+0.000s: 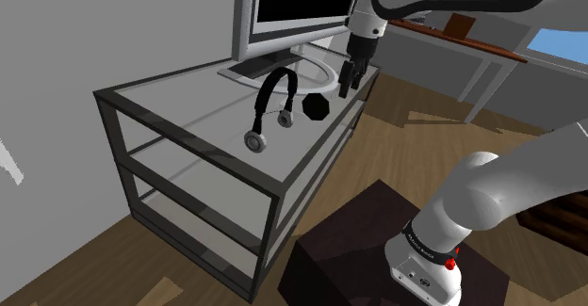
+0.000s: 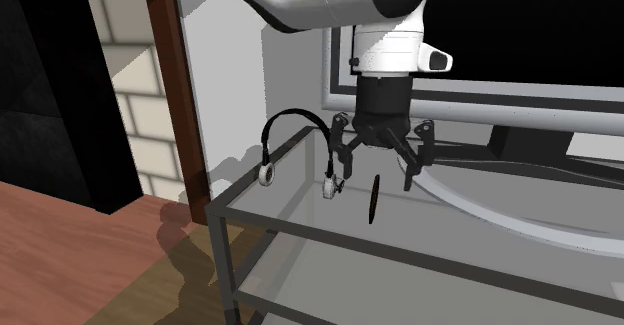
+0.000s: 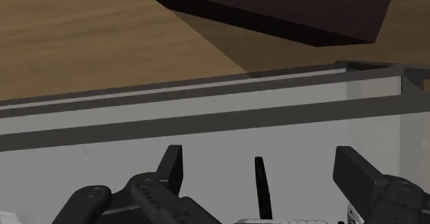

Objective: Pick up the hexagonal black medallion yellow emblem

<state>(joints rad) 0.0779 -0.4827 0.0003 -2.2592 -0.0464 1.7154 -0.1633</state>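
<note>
My gripper [image 2: 374,168] is wide open and holds nothing. Its fingers are above and to one side of the medallion [image 2: 373,201], not yet around it. The medallion stands on edge on the glass table [image 2: 290,201], beside the headphones [image 2: 267,176]. The approach is not done yet; closing and lifting remain too.

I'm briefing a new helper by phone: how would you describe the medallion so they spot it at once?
Find the glass-topped shelf unit with the monitor on it. In front of the monitor are headphones; beside them stands the medallion, a flat black hexagon on its edge, unlike the arched, round-cupped headphones.
</note>
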